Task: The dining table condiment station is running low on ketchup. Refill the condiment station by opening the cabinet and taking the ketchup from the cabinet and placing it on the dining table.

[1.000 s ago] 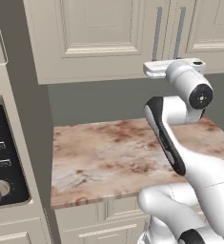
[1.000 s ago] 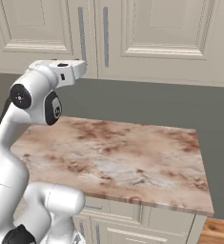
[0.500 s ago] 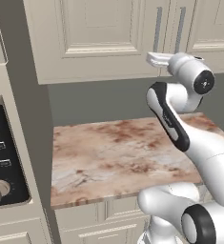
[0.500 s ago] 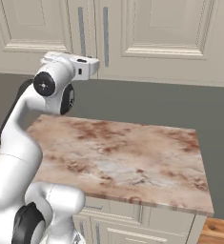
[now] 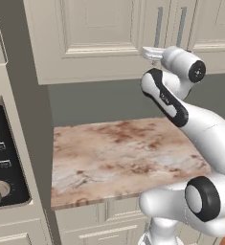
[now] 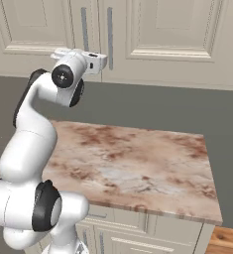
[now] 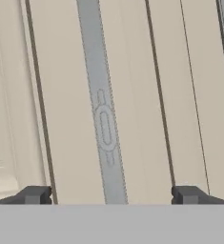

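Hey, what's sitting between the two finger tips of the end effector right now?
In the hand view, the cabinet's silver bar handle runs up between the open end effector's tips, not yet gripped.

Even, soft rendered light, no glare.

Both base views are bright and flat; the cabinet (image 5: 109, 38) doors show only faint shading in their panel grooves, and the grey wall beneath them sits in dull shadow. The marbled counter (image 6: 138, 163) is evenly lit, without highlights. The hand view looks soft and slightly blurred up close, the silver handle (image 7: 101, 105) pale with a faint reflection.
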You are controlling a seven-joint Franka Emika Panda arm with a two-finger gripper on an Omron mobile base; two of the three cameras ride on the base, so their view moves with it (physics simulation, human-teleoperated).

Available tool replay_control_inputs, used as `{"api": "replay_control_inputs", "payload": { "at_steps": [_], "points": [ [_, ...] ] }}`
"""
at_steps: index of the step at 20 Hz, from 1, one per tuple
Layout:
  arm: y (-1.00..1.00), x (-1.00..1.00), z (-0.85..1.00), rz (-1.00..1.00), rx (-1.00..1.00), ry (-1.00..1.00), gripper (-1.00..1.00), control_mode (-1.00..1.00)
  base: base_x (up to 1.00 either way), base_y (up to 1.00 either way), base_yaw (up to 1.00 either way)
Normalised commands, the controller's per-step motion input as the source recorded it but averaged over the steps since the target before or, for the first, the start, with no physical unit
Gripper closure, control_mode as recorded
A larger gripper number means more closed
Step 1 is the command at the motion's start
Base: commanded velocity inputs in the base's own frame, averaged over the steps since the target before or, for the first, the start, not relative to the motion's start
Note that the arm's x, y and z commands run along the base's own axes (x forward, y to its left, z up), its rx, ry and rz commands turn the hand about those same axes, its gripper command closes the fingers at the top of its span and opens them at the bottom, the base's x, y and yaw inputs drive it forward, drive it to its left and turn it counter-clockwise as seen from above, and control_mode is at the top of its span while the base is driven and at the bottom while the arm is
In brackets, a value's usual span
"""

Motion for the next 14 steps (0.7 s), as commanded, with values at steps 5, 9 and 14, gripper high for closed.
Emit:
{"api": "replay_control_inputs", "payload": {
  "at_steps": [5, 9, 14],
  "points": [
    [0.21, 0.45, 0.03, 0.06, -0.09, -0.03, -1.0, -1.0, 0.0, 0.0, 0.0],
    [0.15, 0.47, 0.0, 0.04, -0.05, 0.0, 1.0, -1.0, 0.0, 0.0, 0.0],
    [0.03, 0.45, 0.0, 0.01, 0.0, 0.0, 1.0, -1.0, 0.0, 0.0, 0.0]
  ]
}}
